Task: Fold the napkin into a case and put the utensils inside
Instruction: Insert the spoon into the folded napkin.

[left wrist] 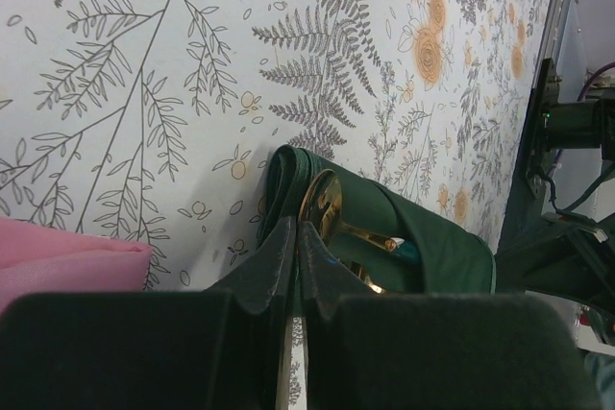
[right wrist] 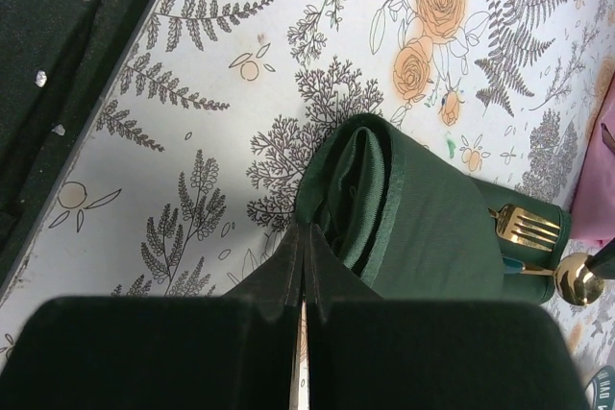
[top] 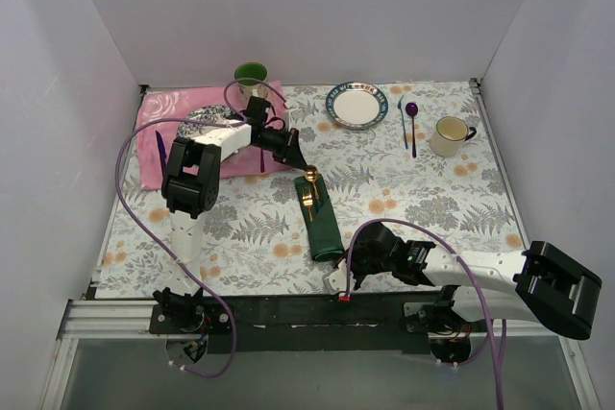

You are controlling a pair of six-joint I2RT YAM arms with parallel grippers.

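Folded dark green napkin (top: 324, 228) lying on the table (top: 432, 199), gold utensils (top: 308, 194) poking from its far end, left gripper (left wrist: 296, 232) pinching the spoon by its bowl, right gripper (right wrist: 305, 232) pressed together at the napkin's near end

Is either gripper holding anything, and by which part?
Yes: left gripper holding the spoon by its bowl, right gripper shut at the end of the napkin.

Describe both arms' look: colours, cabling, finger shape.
Both arms match. The left arm and right arm have white links with chunky black joint housings. A purple cable loops along each. The left gripper and right gripper are black, tapering to thin wedge tips. No markings are legible.
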